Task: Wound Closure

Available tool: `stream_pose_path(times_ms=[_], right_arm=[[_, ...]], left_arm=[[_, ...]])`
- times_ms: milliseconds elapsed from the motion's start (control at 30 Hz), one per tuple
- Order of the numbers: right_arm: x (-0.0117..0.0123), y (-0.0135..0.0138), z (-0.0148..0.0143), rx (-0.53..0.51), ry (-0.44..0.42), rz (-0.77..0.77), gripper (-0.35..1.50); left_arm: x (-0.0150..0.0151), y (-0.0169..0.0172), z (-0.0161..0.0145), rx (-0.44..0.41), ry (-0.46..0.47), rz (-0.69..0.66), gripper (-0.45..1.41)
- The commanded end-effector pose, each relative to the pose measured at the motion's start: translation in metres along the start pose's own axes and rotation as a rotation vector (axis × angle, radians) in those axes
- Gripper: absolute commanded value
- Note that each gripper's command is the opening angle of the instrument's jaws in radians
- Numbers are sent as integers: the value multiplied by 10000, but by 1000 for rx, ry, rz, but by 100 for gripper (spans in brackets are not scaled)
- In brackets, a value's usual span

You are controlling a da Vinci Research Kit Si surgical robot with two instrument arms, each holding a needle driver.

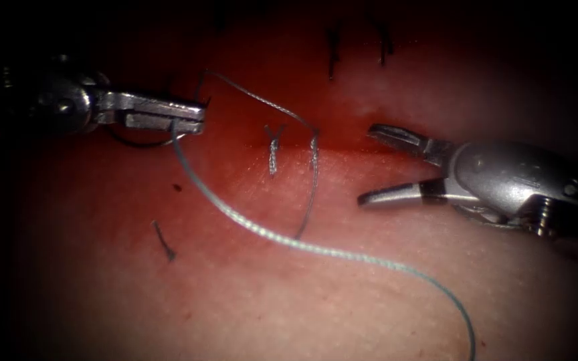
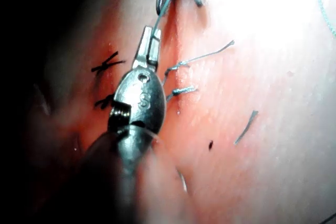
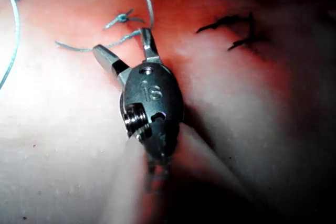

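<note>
The cut runs across the tissue as a dark red crease, and places here are given from it. At its left end, the left gripper is clenched on the thread, and a thin dark arc, seemingly the needle, curves out just under its jaws; how the needle is held, and at what point along its curve, is hard to make out. It lies above the surface, not in the tissue. From those jaws one strand rises and runs right to the stitch on the cut, while the thicker strand sweeps down over the pale near side of the cut and off the frame's lower edge. Two short knotted tails stand at the cut, one just left of the stitch. At the cut's right end, the right gripper is released, its jaws spread wide and grasping nothing, apart from the thread. The pale tissue below the cut is broad and free apart from the thread and a short dark thread scrap well to the lower left. Beyond the cut, dark older stitches fade into shadow, and the frame's edges are black.
</note>
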Motion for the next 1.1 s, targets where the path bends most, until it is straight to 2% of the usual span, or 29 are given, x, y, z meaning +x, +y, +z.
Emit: stream_pose_path(times_ms=[33, 167, 233, 267, 333, 400, 433, 567, 767, 933, 1033, 1100], right_arm=[[3, 5, 18, 51, 6, -11, 118], [11, 7, 33, 89, -20, -35, 120], [16, 9, 46, 109, -20, -43, 84], [16, 9, 46, 109, -20, -43, 84], [20, 9, 58, 148, -28, -38, 62], [24, 10, 64, 185, -38, -4, -17], [26, 10, 69, 195, -40, 4, -35], [32, 11, 84, 231, -41, 64, -35], [38, 10, 106, 269, -36, 73, -35], [41, 11, 136, 306, -31, 81, -35], [40, 13, 147, 306, -14, 78, -35], [40, 19, 161, 305, 46, 96, -35]], left_arm=[[1, -4, 12, 4, -2, 8, -45], [11, 2, 31, 3, -10, 17, -45], [16, 6, 46, 19, -55, 23, -45], [16, 6, 46, 19, -55, 23, -45], [21, 11, 59, 27, -83, 27, -45], [23, 13, 63, 34, -98, 29, -45], [25, 13, 65, 39, -112, 28, -45], [28, 14, 69, 60, -130, 23, -45], [29, 18, 75, 63, -143, 24, -45], [28, 23, 84, 66, -157, 28, -45], [27, 25, 87, 68, -164, 29, -45], [27, 28, 91, 67, -155, 33, -45]])
